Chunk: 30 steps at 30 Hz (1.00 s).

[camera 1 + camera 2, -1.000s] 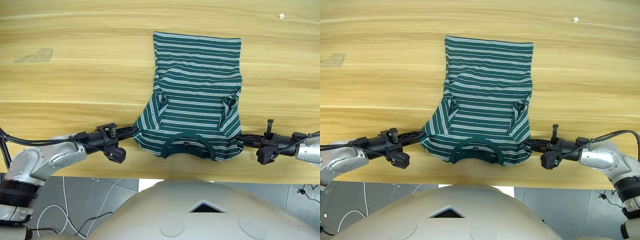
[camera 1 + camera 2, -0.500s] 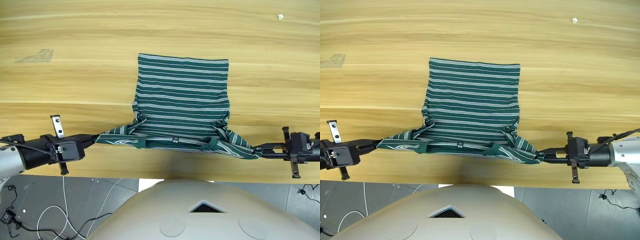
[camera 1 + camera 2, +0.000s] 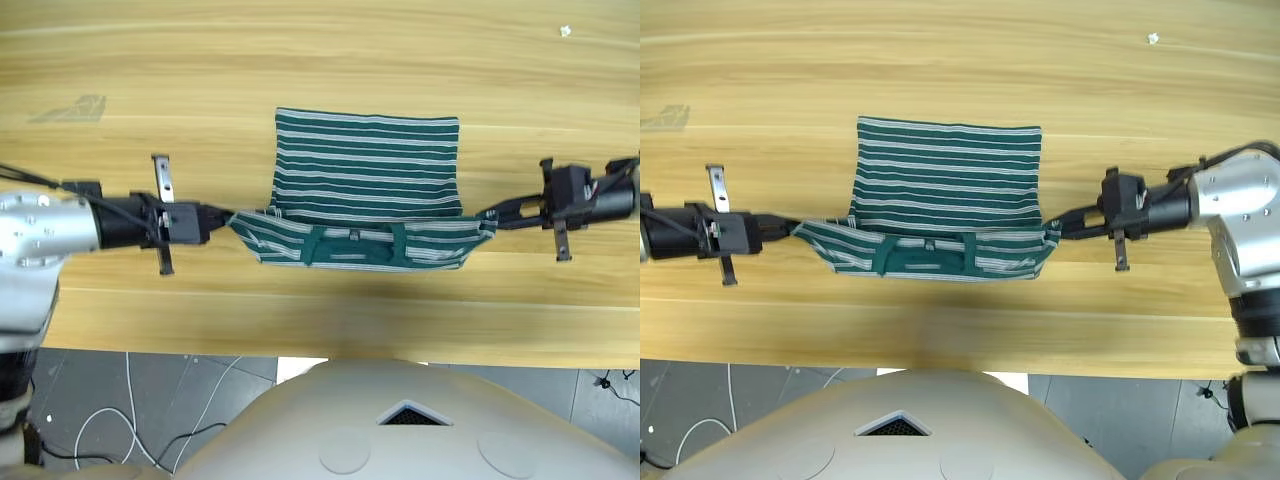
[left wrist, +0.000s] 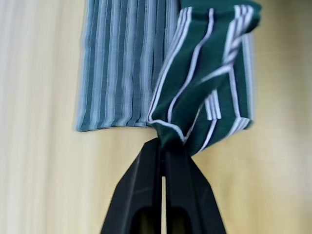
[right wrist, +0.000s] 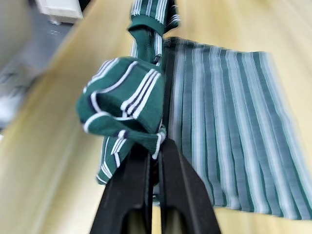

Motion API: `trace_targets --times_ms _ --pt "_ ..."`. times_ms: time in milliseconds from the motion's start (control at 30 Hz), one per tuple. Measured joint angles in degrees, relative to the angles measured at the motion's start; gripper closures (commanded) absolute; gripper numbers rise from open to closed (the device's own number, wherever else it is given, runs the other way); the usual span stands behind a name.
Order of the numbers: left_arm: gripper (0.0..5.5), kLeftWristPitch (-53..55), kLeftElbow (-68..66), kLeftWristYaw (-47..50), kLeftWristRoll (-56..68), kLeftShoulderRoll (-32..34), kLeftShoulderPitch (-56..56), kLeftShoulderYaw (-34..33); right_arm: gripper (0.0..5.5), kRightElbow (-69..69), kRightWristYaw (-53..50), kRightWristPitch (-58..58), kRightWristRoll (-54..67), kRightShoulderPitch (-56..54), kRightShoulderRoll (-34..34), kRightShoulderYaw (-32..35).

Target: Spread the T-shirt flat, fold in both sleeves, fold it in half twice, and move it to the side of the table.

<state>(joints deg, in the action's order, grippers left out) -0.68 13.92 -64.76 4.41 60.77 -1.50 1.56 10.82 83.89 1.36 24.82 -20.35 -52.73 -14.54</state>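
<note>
So, across the table your T-shirt lies centred, its raised near edge running left to right, flat cloth just beyond it. Your left gripper and right gripper each pinch one end, equally near.

1. Legible text, numbers, signs: none.
2. T-shirt, small neck tag at the collar: print too small to read.
3. Faint grey patch on the desk, far left side: no characters can be made out.
</note>
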Motion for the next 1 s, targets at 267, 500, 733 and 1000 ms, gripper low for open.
trace_targets --times_ms 267,500,733,1000 --pt "5.47 -5.2 -24.3 5.5 -6.7 -13.6 -23.7 7.8 5.50 25.4 -2.8 5.8 -10.7 -17.2 10.7 0.7" --pt "5.47 -11.7 -39.9 12.6 -11.6 -21.2 -31.3 10.3 5.50 37.6 -5.3 12.6 -16.7 -20.8 14.4 1.7" --pt "4.23 -14.7 -47.1 15.4 -13.9 -23.2 -32.7 11.6 4.18 45.3 -13.7 14.6 -21.2 -23.6 17.8 3.2" --pt "3.12 -14.4 -59.1 37.0 -16.1 -26.2 -36.4 6.5 2.92 53.6 -32.4 19.0 -29.8 -26.8 19.3 3.5"
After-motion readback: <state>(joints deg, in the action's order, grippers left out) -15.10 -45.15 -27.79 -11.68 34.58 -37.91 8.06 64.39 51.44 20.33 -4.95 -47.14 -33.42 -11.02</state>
